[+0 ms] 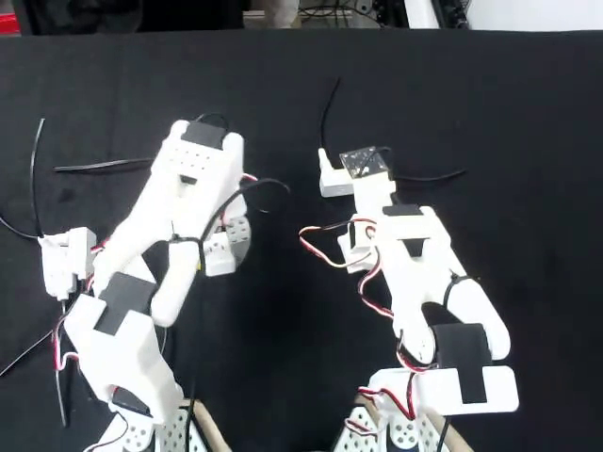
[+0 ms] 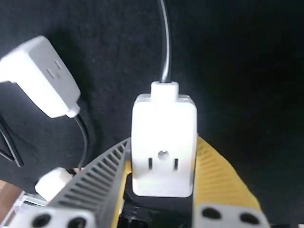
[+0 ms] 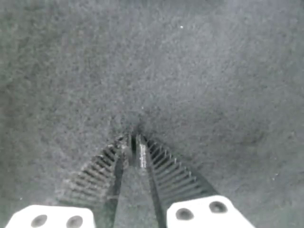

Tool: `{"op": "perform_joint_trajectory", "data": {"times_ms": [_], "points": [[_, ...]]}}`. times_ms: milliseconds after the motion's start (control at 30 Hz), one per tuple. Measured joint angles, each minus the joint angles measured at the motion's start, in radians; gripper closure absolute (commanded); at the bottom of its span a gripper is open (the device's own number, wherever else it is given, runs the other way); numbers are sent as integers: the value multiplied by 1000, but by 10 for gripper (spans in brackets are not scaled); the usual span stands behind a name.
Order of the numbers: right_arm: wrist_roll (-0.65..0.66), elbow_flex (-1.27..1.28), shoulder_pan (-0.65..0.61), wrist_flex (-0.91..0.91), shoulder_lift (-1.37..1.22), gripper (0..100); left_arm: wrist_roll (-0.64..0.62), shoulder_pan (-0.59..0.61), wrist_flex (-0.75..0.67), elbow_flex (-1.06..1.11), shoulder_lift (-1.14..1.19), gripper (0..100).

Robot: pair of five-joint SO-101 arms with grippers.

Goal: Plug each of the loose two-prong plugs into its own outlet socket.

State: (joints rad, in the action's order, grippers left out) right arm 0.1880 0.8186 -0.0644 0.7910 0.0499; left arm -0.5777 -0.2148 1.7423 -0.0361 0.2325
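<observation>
My left gripper [image 2: 159, 190] is closed around a white outlet socket [image 2: 164, 142], slotted face toward the camera, its black cord [image 2: 165, 42] running away over the cloth. In the high view this gripper [image 1: 224, 247] sits at table centre-left, under its folded arm. A second white socket [image 2: 40, 76] lies beside it, seen in the high view at the left [image 1: 66, 259]. My right gripper [image 3: 134, 145] is shut, its tips together on the black cloth. In the high view the right gripper [image 1: 363, 165] is next to a small white plug [image 1: 330, 179] with a black cord.
Black cloth [image 1: 509, 104] covers the table. Thin black cords [image 1: 99, 167] trail across its left side and another cord [image 1: 438, 176] runs right of the right gripper. A small white piece [image 2: 52, 183] lies near the left fingers. Open cloth lies along the far side.
</observation>
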Motion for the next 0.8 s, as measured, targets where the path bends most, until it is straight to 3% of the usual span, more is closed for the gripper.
{"op": "perform_joint_trajectory", "data": {"times_ms": [267,433,567,800], "points": [[0,0,0,0,0,959,-2,-3,0,-2,-11,770],[0,0,0,0,0,959,126,75,0,-2,-11,770],[0,0,0,0,0,959,387,124,0,-5,-11,769],[0,0,0,0,0,959,1169,160,-21,-66,-11,770]]}}
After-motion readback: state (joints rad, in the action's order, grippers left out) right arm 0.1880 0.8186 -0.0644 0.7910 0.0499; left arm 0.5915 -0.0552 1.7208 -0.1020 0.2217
